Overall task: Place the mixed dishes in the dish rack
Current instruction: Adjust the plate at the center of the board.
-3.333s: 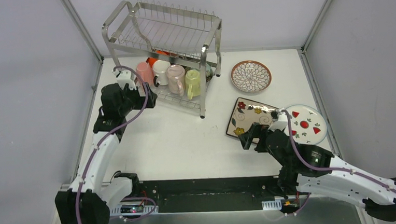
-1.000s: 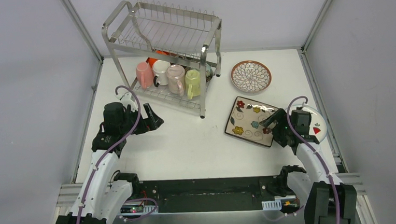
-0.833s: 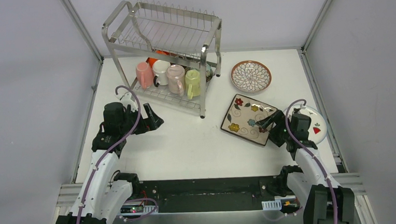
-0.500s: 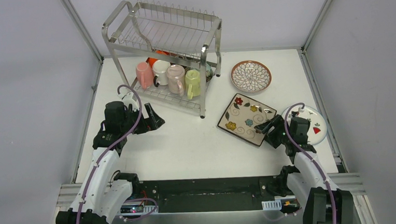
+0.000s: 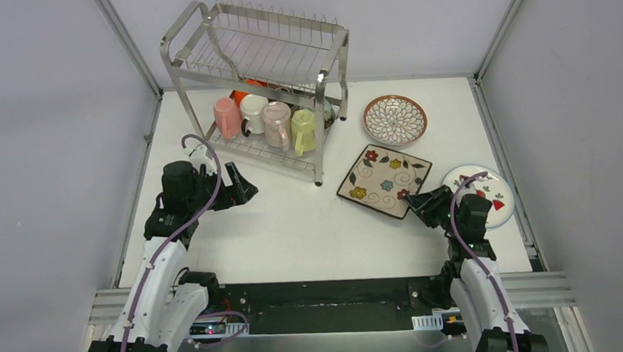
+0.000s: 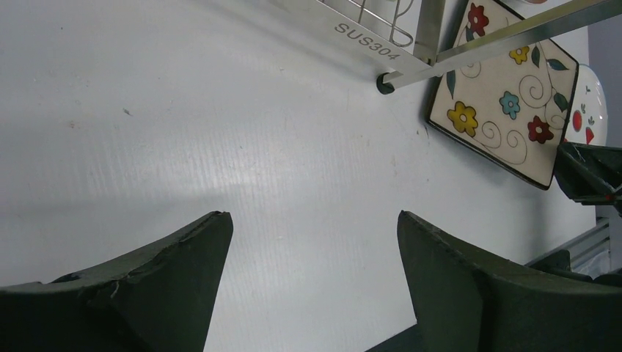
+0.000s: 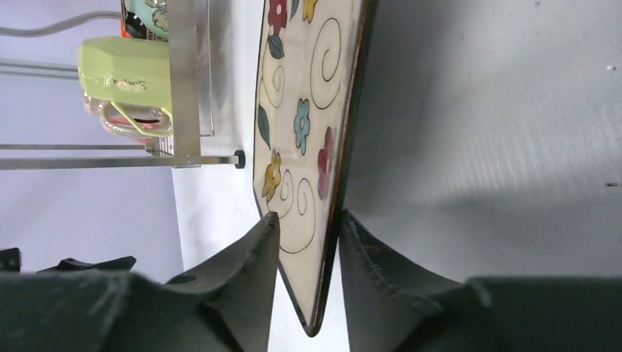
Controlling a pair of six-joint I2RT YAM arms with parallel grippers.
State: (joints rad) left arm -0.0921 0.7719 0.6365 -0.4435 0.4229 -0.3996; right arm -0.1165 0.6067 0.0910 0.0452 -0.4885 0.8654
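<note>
Square floral plate (image 5: pixel 384 180) near steel dish rack (image 5: pixel 260 53).

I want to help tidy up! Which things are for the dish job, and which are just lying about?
For the job:
- dish rack
- row of mugs inside it
- square floral plate, pinched by the right gripper
- brown-rimmed plate
- white red-marked plate

Just there:
- white table
- purple cables on the arms

The mugs (image 5: pixel 266 120) stand in the dish rack (image 5: pixel 319 155); the square plate (image 5: pixel 384 180) is held over the table (image 5: pixel 295 222) to its right.
</note>
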